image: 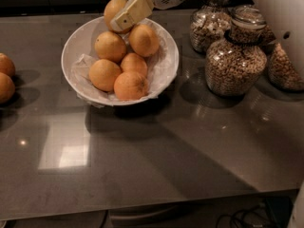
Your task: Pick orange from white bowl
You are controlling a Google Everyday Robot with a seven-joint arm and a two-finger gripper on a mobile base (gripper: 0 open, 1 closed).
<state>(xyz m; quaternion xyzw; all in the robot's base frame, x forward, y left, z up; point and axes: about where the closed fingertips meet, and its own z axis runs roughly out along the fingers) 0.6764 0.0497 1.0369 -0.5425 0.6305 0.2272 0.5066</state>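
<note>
The white bowl [68, 51], lined with crumpled white paper, stands on the dark table at the back left and holds several oranges. The orange [114, 7] sits highest, at the bowl's far rim. My gripper [125, 20] reaches in from the upper right on a white arm. Its cream tip lies against the right side of that orange, just above the other oranges. The orange rests on the pile. Part of its right side is hidden behind the gripper.
Two loose oranges [5, 75] lie at the table's left edge. Four glass jars of grains [234, 63] stand to the right of the bowl. My white arm [278, 13] crosses above them. The table's front edge runs along the bottom.
</note>
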